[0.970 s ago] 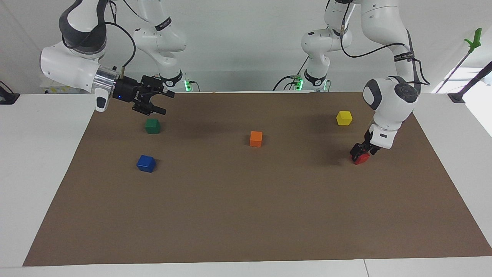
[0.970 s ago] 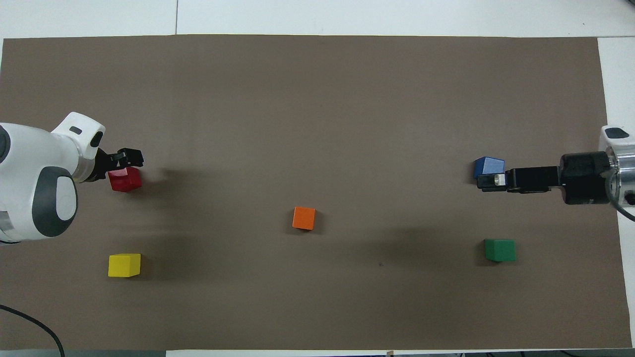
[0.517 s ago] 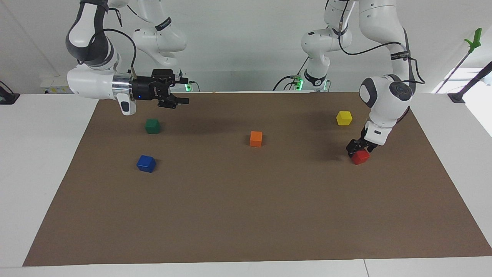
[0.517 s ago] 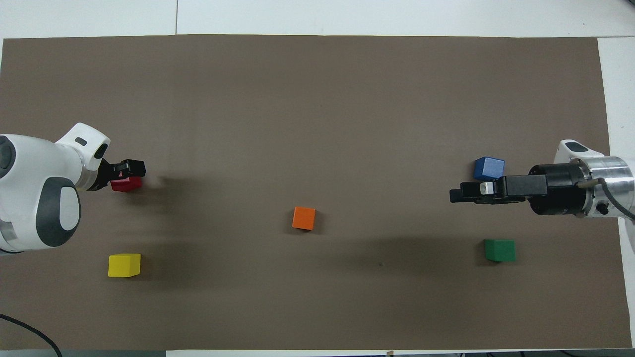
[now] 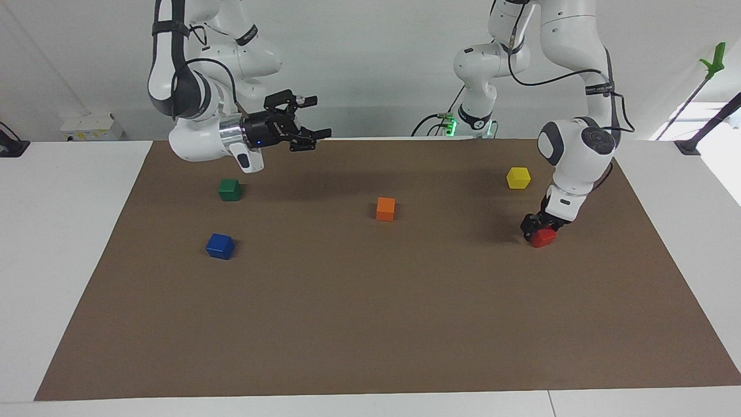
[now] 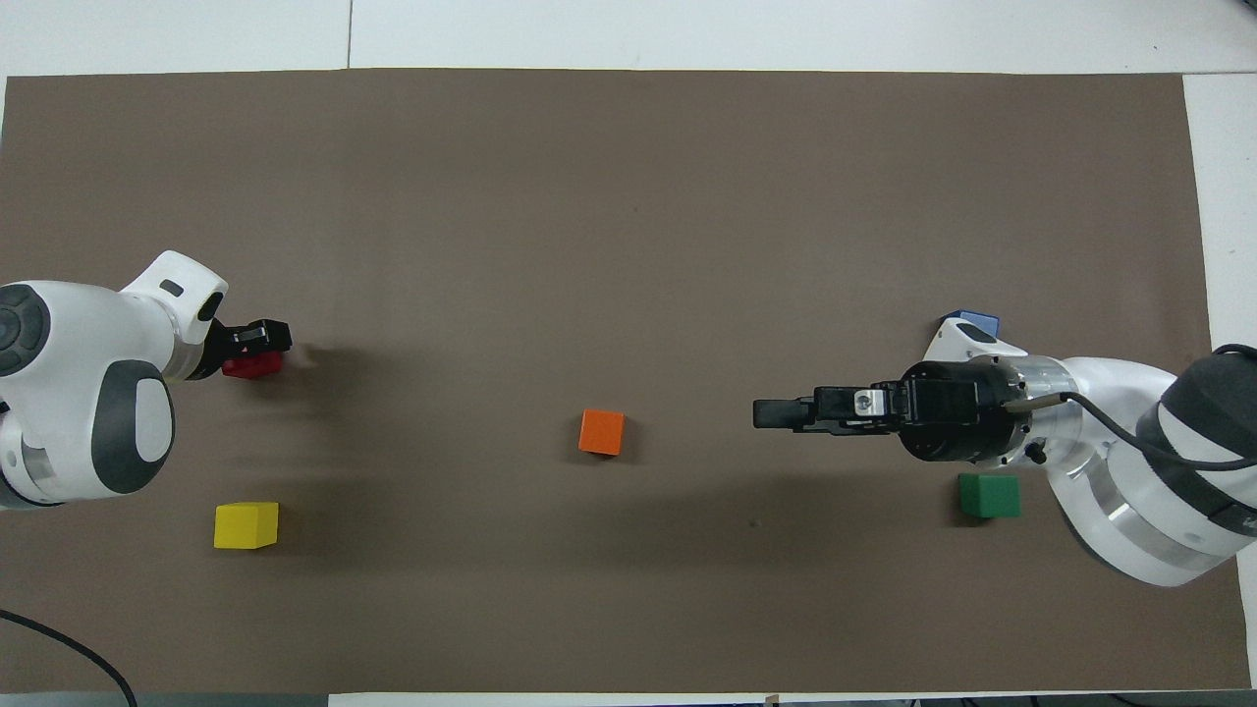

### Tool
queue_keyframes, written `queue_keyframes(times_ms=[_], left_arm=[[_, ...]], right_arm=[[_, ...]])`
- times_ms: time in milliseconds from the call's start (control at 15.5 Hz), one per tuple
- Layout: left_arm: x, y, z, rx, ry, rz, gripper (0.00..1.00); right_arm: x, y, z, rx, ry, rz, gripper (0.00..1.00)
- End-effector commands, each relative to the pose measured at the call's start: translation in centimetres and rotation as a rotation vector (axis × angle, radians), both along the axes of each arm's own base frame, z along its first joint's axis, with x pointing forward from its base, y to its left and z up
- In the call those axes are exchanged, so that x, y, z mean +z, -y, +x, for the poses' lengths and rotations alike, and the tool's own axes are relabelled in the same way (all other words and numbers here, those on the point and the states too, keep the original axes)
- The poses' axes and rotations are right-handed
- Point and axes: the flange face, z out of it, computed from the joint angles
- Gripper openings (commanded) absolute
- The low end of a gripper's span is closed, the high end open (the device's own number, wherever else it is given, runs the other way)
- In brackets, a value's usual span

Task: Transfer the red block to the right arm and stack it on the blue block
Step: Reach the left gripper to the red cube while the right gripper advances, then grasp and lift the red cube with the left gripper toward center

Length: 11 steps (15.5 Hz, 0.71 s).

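red block [image 5: 545, 237] on the mat between left claw's closing fingers; right claw [image 5: 310, 118] spread.

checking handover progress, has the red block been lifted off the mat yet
No, the red block sits on the brown mat in the facing view, with the left gripper down around it.

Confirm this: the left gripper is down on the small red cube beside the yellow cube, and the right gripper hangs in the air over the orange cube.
One thing is wrong. The facing view shows the right gripper raised over bare brown mat toward the robots' edge, well short of the small orange cube. The rest holds: the left gripper is down on the small red cube, near the small yellow cube.
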Motion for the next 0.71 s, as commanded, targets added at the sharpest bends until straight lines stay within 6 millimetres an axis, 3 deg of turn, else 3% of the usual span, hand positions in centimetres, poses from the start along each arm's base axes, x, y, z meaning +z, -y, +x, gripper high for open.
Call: queue_keyframes(times_ms=[0, 129, 259, 453, 647], left_arm=[[2.2, -0.2, 1.7, -0.026, -0.033, 0.012, 0.0], [6.0, 0.6, 2.9, -0.022, -0.08, 0.007, 0.0], [11.6, 2.5, 3.3, 0.029, -0.151, 0.003, 0.0], [20.0, 9.4, 1.1, 0.229, -0.202, -0.062, 0.0], [26.0, 15.8, -3.1, 0.502, -0.223, -0.186, 0.0]], right_arm=[[-0.3, -1.8, -0.4, -0.036, -0.019, 0.113, 1.0], [-0.1, -3.1, -0.5, -0.042, -0.031, 0.148, 1.0], [-1.9, -3.6, -0.2, -0.036, -0.023, 0.19, 1.0], [-6.3, -5.1, -0.1, -0.032, 0.011, 0.248, 1.0], [-6.9, -7.5, -0.4, -0.038, -0.002, 0.304, 1.0]])
